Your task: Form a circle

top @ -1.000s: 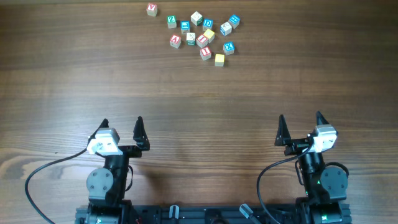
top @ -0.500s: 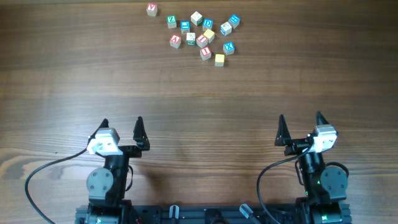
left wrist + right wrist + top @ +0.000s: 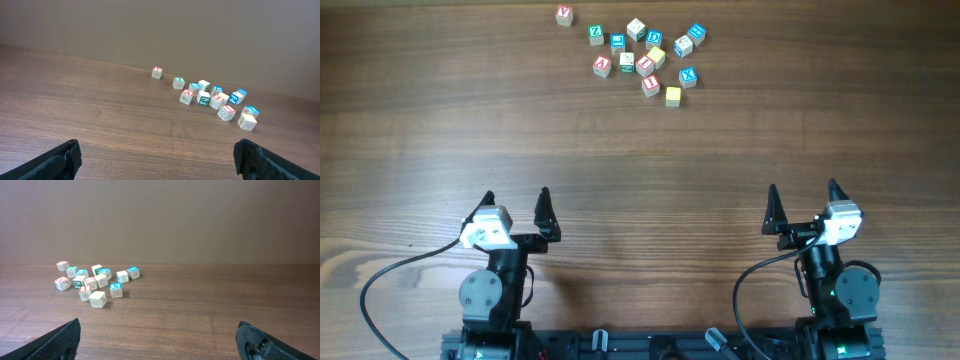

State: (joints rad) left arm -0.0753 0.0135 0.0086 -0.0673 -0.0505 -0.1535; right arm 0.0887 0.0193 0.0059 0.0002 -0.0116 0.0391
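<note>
At the far edge of the brown wood-grain table (image 3: 640, 160), a scatter of tiny wooden letter cubes (image 3: 627, 61) lies well apart from both arms. Most carry red, green or blue letters on pale faces. Toward the middle of the scatter a tight knot of cubes (image 3: 656, 55) sits nearly touching: a yellowish one, a blue-lettered one, a red-lettered one and pale ones beside them. From overhead it may read as a rough ring, though the cubes are too small to be sure of its outline. A lone red-lettered cube (image 3: 564, 15) stands apart on the left side of the group, and a plain yellow cube (image 3: 672, 96) sits at the near edge of it, just beside another red-lettered one.

The left gripper (image 3: 515, 195) rests at the near edge of the table with its black fingers (image 3: 65, 160) spread wide and nothing between them. The right gripper (image 3: 803, 188) sits on the opposite near side, its fingers (image 3: 60, 340) likewise released and empty. Both point toward the cubes; the left wrist view has the group right of centre, the right wrist view has it off to the left
</note>
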